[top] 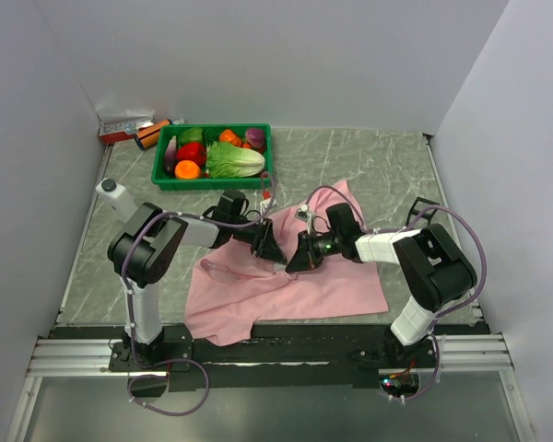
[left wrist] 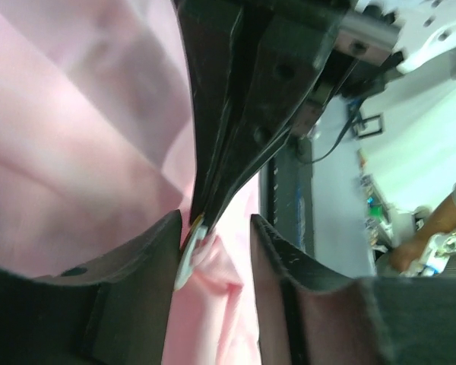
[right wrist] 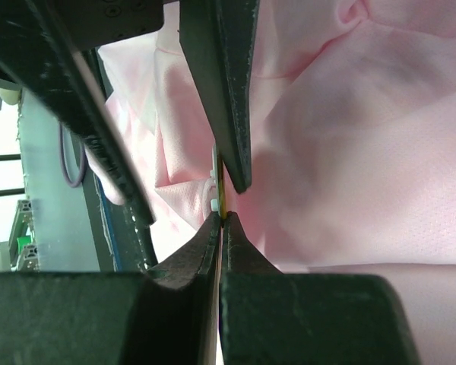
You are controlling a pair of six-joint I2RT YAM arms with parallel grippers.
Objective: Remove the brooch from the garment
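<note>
Pink and soft, the single garment (top: 332, 285) lies crumpled across the marble-patterned table (top: 378, 157), and the two arms meet over its middle. The one brooch (left wrist: 190, 255), a small pale disc with a yellowish edge, sits on a raised fold there. The right gripper (right wrist: 222, 219) appears clamped, fingers together, on the disc's thin rim. The left gripper (left wrist: 215, 224) stands with its fingers apart on either side of the same spot, one finger touching the brooch but not pinching it. The cloth looks light and limp and likely to lift with any pull, so it probably needs pinning close beside the pin. The brooch looks small, stiff and easy to let slip, and is best taken by its edge. At the back stands one green basket (top: 221, 182) of toy vegetables, too crowded to count.
</note>
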